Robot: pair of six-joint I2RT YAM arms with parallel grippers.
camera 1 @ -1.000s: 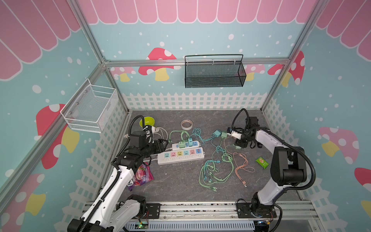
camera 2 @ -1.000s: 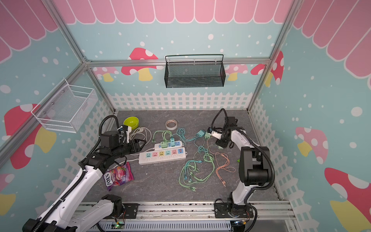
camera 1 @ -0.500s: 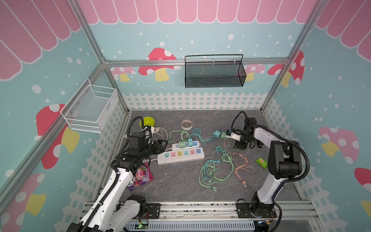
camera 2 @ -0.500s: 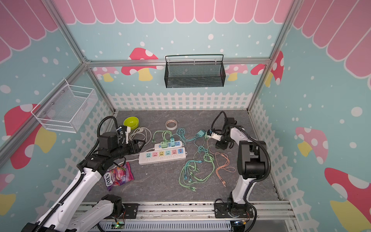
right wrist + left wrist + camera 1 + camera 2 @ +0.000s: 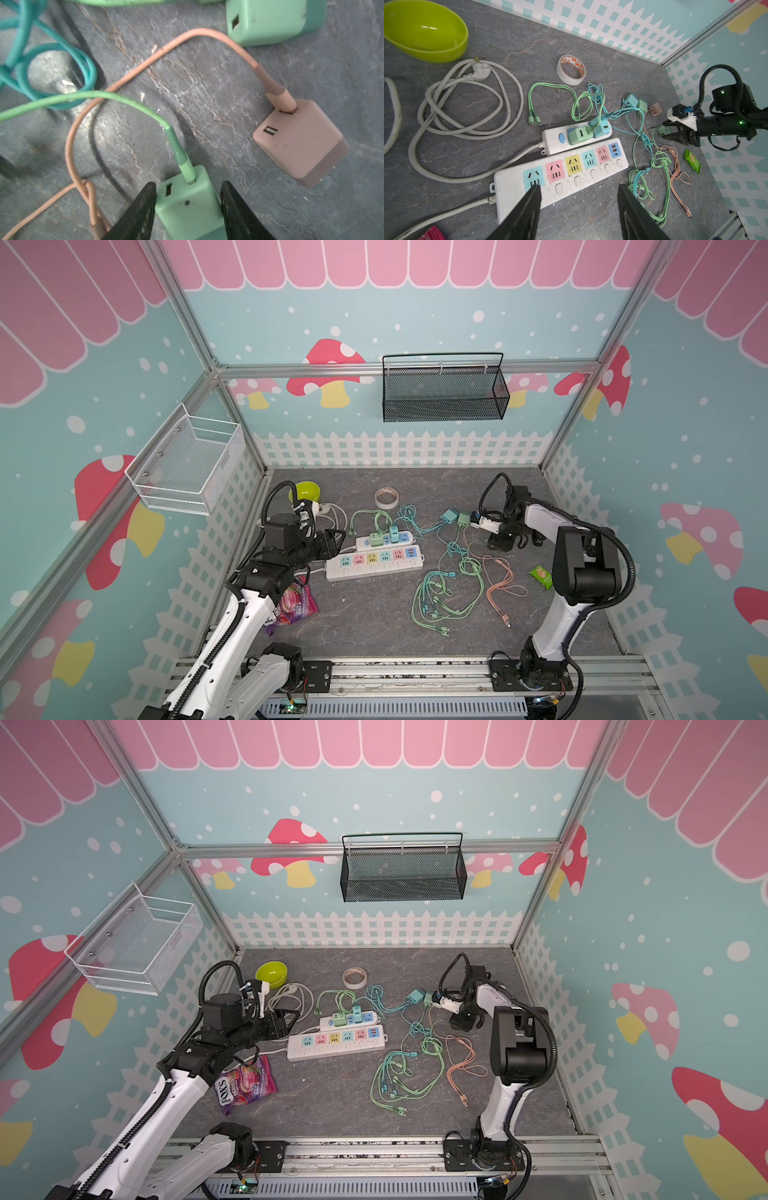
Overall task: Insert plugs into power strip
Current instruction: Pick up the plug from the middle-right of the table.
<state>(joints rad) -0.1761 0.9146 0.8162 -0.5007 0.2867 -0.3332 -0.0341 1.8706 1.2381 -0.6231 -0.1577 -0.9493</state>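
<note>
— What do we meet first, nearest the rail?
— Thin cables (image 5: 660, 161) in mint, teal and salmon sprawl on the worktop (image 5: 365, 622), and a sweets bag (image 5: 245, 1085) lies partly under the left arm.
— And the left tool (image 5: 579, 187)?
— We find it hanging by the cord end of the long power strip (image 5: 374, 562), its fingers (image 5: 527, 207) wide apart with nothing between them. It stands about where we saw it a second ago.
— Behind that?
— The smaller strip (image 5: 552, 142) lies just beside the long one, with a mint plug (image 5: 580, 135) and a teal plug (image 5: 603, 129) seated in it.
— Now the right side.
— The right tool (image 5: 188, 184) sits low on the worktop, its fingers (image 5: 141, 209) still part open around a mint green plug (image 5: 187, 207), which rests on the surface. Since a second ago we see that arm's elbow swung farther back and the tool settled lower. A salmon plug (image 5: 299, 143) and a second mint plug (image 5: 270, 20) lie near it, a loose teal plug (image 5: 449, 515) just beside the latter.
— Farthest back?
— A tape roll (image 5: 386, 497) and a green bowl (image 5: 305, 491); we see neither shifted.
</note>
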